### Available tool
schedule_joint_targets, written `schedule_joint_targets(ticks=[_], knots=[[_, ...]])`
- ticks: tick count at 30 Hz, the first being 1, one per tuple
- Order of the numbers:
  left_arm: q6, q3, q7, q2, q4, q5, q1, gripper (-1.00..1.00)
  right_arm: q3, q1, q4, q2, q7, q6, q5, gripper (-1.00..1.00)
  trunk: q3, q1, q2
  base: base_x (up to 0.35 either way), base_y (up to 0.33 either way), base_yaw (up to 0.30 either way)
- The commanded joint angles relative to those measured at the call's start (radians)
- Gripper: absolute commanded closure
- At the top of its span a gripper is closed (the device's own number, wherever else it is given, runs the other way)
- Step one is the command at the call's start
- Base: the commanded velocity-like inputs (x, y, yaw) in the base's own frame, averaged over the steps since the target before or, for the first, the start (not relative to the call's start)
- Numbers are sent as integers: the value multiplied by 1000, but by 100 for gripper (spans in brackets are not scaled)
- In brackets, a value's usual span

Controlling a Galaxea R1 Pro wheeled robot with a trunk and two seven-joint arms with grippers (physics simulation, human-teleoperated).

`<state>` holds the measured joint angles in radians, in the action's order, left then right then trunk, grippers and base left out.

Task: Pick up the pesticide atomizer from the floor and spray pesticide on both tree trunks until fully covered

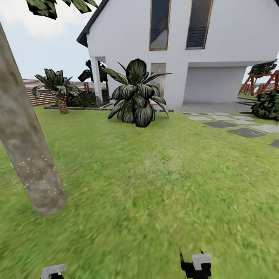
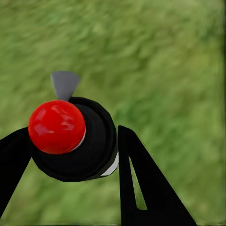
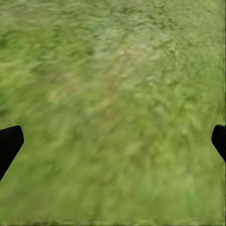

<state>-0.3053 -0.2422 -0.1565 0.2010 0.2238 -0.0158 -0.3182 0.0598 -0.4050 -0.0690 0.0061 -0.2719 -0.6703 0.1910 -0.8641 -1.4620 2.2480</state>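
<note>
My left gripper [image 2: 70,141] is shut on the pesticide atomizer [image 2: 70,136], a black body with a round red cap and a grey nozzle, held above the grass floor [image 2: 165,61]. In the head view, a tree trunk [image 1: 27,155] leans at the left, mottled grey-beige, with fine white pesticide specks [image 1: 37,172] on its lower part. Part of the left gripper [image 1: 53,271] shows at the bottom edge, below the trunk's base. My right gripper [image 3: 113,141] is open over bare grass, and the right gripper [image 1: 195,265] also shows low in the head view.
A white house [image 1: 217,50] stands ahead, with a broad-leaved plant [image 1: 135,97] in front of it. A short palm [image 1: 59,93] and a slat fence [image 1: 35,91] lie far left. Grey stepping slabs [image 1: 232,126] and a shrub [image 1: 267,104] are at the right.
</note>
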Motion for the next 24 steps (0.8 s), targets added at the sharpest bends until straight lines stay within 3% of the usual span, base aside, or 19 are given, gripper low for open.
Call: schedule_joint_targets(ticks=[1, 10, 16, 24], knots=[[0, 0, 0, 0, 0, 0, 0, 100, 0, 0, 0, 0, 0, 0, 0, -100, -1, 0, 0, -278, 235, -297], [0, 0, 0, 0, 1, -4, 0, 100, -2, 0, 0, 0, 0, 0, 0, -100, -5, 0, 0, -278, 235, -297], [0, 0, 0, 1, 2, -4, 0, 100, -96, 0, 1, -1, 3, 0, 1, -100, -5, 0, 0, -278, 232, -297], [0, 1, 0, 0, 2, -5, 1, 100, -109, 0, 2, -2, 3, 0, 1, -100, -5, 0, 0, -287, 53, -297]])
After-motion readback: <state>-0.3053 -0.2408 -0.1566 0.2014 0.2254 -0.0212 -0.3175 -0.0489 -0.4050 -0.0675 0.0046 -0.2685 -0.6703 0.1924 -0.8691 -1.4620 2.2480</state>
